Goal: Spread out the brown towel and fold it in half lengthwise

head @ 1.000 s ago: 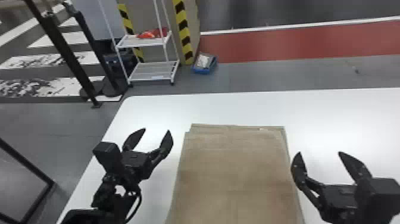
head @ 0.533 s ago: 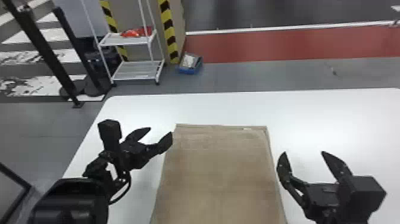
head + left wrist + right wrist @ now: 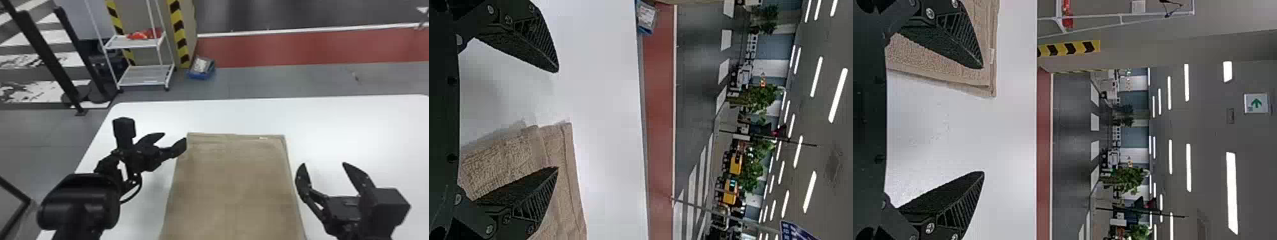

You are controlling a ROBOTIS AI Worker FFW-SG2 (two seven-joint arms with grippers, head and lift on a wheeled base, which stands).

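Note:
In the head view my left gripper (image 3: 175, 142) is open at the far left corner of the brown towel (image 3: 234, 185), one finger over or right beside its edge. The towel lies flat and layered on the white table, its far edge straight. My right gripper (image 3: 324, 166), also open, is over the table just right of the towel's right edge. In the left wrist view, the gripper (image 3: 558, 120) has one finger over the towel (image 3: 551, 150) and one over bare table. The right wrist view has the towel's far right corner (image 3: 968, 80) beside one finger of the open gripper (image 3: 984, 121).
The white table (image 3: 367, 127) extends beyond the towel on the far side and to the right. Past its far edge stand a white wire rack (image 3: 145, 75) and a blue bin (image 3: 201, 68) on the floor.
The head view has shifted sideways and back a little. My left gripper has turned and come closer to the towel's far left corner. My right gripper looks about the same beside the towel.

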